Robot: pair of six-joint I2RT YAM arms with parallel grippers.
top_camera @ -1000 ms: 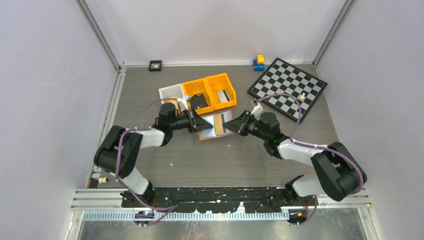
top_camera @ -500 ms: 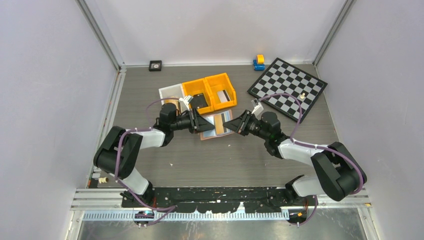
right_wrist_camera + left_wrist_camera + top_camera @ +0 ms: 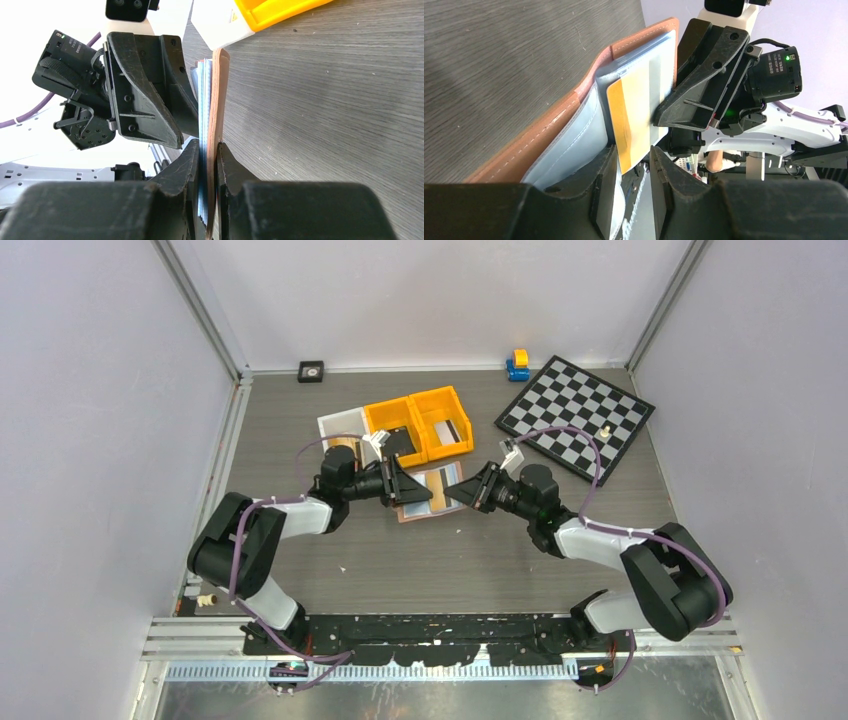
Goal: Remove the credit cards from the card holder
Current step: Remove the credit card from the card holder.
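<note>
The tan card holder (image 3: 432, 496) is open in mid-table between my two grippers. Its leather back (image 3: 549, 130) and clear pockets show in the left wrist view. One of the credit cards (image 3: 636, 115), pale with an orange stripe, sticks partway out of a pocket. Its lower corner lies between the parted fingers of my left gripper (image 3: 633, 156), which is open and not pinching it. My right gripper (image 3: 209, 147) is shut on the opposite edge of the card holder (image 3: 220, 100), holding it on edge well above the table.
Two orange bins (image 3: 420, 425) stand just behind the card holder, the left one holding a black item (image 3: 398, 443). A white tray (image 3: 338, 426) sits beside them. A chessboard (image 3: 575, 418) lies at the back right, with a small blue-and-yellow toy (image 3: 517, 365) near the wall.
My left gripper's jaws have parted from shut to open around the card's corner. Both arms have edged slightly; the right gripper keeps its hold on the card holder.
</note>
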